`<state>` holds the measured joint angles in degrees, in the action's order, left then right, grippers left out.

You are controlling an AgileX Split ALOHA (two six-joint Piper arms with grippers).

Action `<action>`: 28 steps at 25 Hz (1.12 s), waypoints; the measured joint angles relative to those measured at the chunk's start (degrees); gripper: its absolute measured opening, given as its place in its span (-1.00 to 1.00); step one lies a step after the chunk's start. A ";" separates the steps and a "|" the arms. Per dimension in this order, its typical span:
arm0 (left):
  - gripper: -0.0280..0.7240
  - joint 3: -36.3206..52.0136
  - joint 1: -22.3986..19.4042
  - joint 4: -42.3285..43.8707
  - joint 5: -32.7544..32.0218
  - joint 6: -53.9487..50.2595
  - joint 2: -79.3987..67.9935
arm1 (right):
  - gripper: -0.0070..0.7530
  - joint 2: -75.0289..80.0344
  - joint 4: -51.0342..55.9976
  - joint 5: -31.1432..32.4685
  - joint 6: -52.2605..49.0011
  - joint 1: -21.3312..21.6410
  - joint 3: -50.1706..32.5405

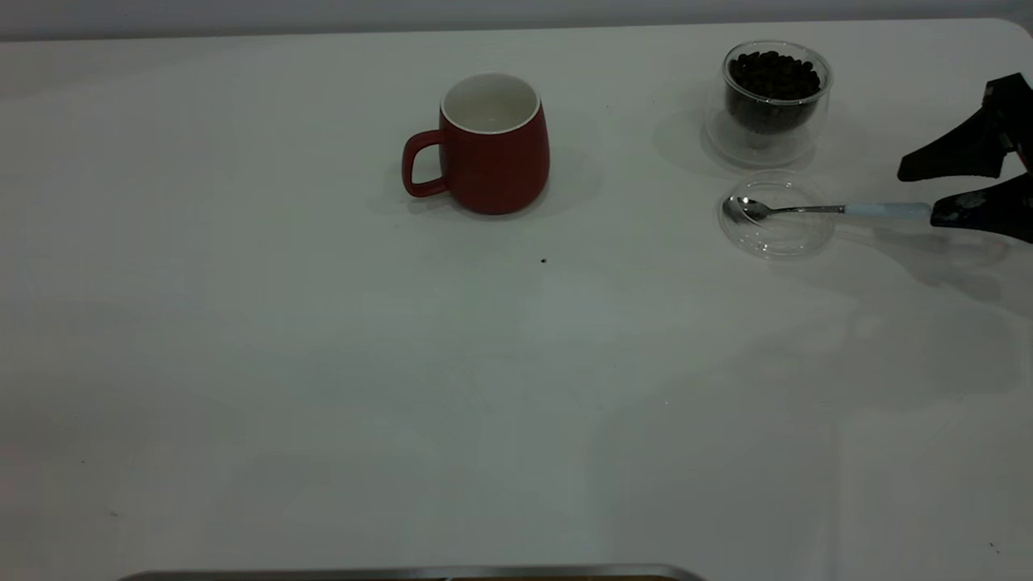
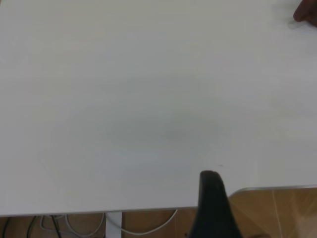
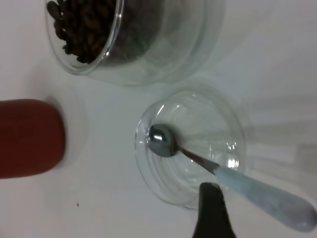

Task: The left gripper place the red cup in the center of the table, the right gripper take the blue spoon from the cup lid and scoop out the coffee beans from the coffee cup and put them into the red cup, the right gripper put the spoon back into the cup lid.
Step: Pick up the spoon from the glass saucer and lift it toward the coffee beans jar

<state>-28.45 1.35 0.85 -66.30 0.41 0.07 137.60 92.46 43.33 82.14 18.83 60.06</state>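
A dark red cup [image 1: 494, 145] stands upright near the middle of the white table [image 1: 323, 363], toward the far edge, its handle pointing to the left arm's side and its white inside bare. Well off to the right-arm side, a small clear glass coffee cup [image 1: 771, 101] sits heaped with dark coffee beans [image 1: 773, 77]. Just in front of it, close but apart, lies the shallow clear cup lid [image 1: 776, 216]. The blue spoon [image 1: 831, 210] rests across that lid, its shiny bowl inside the rim and its pale handle reaching out over the edge toward the right side of the table.

The right gripper [image 1: 928, 194] enters from the right edge with its two black fingers spread wide, one above and one below the tip of the spoon handle; the lower finger [image 1: 980, 211] sits right at the handle's end, though whether it touches is hard to say. The wrist camera on that arm looks down on the lid, the spoon and the bean-filled glass, with the red cup off to one side.

From the left arm, only one dark fingertip [image 2: 212, 198] shows over bare tabletop near the table's edge, so how its grip is set cannot be told. A single dark speck [image 1: 543, 261] lies on the table in front of the red cup.
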 joint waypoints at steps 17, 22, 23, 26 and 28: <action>0.64 0.00 0.00 0.00 0.00 0.06 0.00 | 0.50 3.45 4.46 2.88 1.43 -2.72 0.00; 0.64 0.00 0.00 0.00 0.00 0.06 0.00 | 0.50 4.51 6.45 3.26 2.50 -4.11 0.00; 0.64 0.00 0.00 0.00 0.00 0.06 0.00 | 0.50 4.51 6.94 3.64 2.56 -4.32 0.00; 0.64 0.00 0.00 0.00 0.00 0.06 0.00 | 0.50 4.51 7.36 3.84 2.86 -4.58 0.00; 0.64 0.00 0.00 0.00 0.00 0.06 0.00 | 0.50 4.51 7.55 3.84 2.90 -4.58 0.00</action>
<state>-28.45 1.35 0.85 -66.30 0.46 0.07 142.12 100.01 47.16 85.04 14.25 60.06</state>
